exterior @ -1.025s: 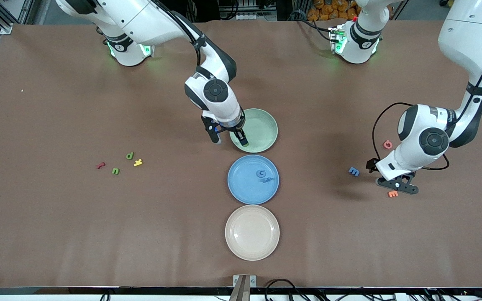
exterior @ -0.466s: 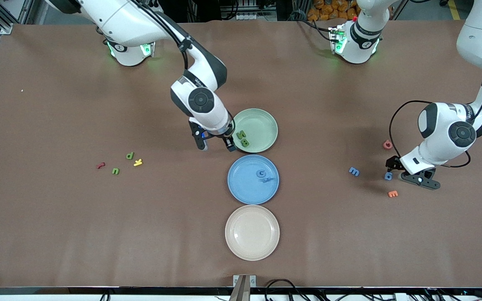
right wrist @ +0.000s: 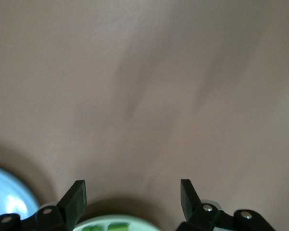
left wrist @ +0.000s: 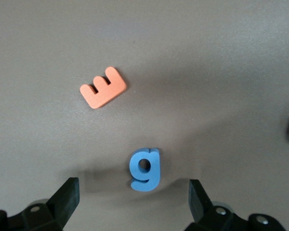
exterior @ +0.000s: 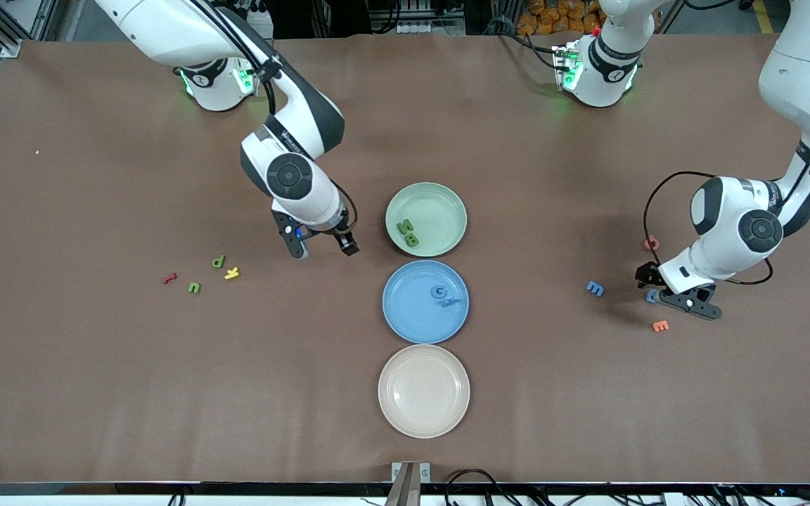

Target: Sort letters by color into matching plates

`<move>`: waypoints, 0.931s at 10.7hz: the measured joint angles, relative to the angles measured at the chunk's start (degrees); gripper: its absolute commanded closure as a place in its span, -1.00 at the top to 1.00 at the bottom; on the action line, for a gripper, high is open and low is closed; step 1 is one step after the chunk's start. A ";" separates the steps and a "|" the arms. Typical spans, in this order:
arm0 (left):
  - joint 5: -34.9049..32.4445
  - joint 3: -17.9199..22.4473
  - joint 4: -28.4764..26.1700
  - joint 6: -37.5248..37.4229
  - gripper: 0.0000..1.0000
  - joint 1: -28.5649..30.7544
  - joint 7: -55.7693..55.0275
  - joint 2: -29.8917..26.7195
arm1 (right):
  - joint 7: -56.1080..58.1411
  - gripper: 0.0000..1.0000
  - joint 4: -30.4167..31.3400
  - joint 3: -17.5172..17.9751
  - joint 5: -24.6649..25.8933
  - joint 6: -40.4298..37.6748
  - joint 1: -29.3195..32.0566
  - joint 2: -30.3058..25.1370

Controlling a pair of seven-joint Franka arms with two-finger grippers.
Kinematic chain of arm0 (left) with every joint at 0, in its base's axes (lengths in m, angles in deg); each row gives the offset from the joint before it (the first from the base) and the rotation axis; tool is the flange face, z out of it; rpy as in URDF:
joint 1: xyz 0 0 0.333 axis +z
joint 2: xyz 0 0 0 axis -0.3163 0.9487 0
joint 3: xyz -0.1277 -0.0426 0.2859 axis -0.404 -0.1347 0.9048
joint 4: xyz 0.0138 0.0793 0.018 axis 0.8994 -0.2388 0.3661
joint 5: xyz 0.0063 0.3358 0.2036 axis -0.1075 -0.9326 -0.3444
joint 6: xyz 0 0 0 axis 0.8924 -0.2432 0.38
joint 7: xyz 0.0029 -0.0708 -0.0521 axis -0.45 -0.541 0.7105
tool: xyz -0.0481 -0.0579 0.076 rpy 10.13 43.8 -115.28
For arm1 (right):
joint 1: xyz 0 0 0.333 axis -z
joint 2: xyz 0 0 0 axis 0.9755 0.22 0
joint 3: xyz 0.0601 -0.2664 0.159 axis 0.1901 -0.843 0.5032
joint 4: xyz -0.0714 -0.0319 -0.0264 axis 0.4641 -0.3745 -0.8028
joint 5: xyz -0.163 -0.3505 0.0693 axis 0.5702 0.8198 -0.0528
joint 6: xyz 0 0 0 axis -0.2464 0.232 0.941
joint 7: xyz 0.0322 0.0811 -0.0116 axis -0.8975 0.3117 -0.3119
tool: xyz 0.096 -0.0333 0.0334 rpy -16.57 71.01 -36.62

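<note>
Right gripper [exterior: 322, 246] over bare brown table [exterior: 95, 393], just off the mint green plate [exterior: 440, 200] toward the right arm's end; fingers [right wrist: 76, 197] spread wide, nothing between them, touching nothing. Left gripper [exterior: 679, 294] low over the blue g [left wrist: 145, 169] near the left arm's end; fingers [left wrist: 67, 199] at full spread, straddling the letter with clear gaps either side (no contact visible in the left wrist view). Orange E [left wrist: 103, 87] just beside the g, apart from it, at about 11 o'clock from it in the left wrist view. In the front view, blue m [exterior: 595, 287] at roughly 9 o'clock from the left gripper, red letter [exterior: 650, 244] at about 11 o'clock. Two dark green pieces [exterior: 408, 233] lying inside the mint green plate, near its rim. Blue plate [exterior: 405, 320] at 6 o'clock from the green one, holding blue letters [exterior: 441, 296]; empty beige plate [exterior: 424, 391] at 6 o'clock again. Toward the right arm's end, a loose cluster: green d [exterior: 218, 261], green n [exterior: 195, 287], yellow letter [exterior: 232, 273], dark red letter [exterior: 169, 278], all apart from one another.
</note>
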 measured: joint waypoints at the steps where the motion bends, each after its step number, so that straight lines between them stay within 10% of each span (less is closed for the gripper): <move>1: 0.00 -0.01 0.01 0.05 1.00 -0.03 0.00 0.13 | 2.57 0.75 1.98 0.05 0.01 -0.04 1.15 -1.11; 2: 0.00 -0.02 0.01 0.10 0.27 -0.07 0.00 0.22 | 5.49 0.75 3.85 0.09 0.03 -0.43 2.43 -2.30; 3: 0.00 -0.02 0.03 0.12 -0.91 -0.09 0.00 0.25 | 8.81 0.75 5.44 0.13 0.06 -1.30 3.90 -3.50; 10: 0.00 -0.13 0.53 0.08 -1.00 0.04 -0.04 -0.22 | 35.23 0.75 10.03 -2.47 0.12 -8.36 13.34 -8.41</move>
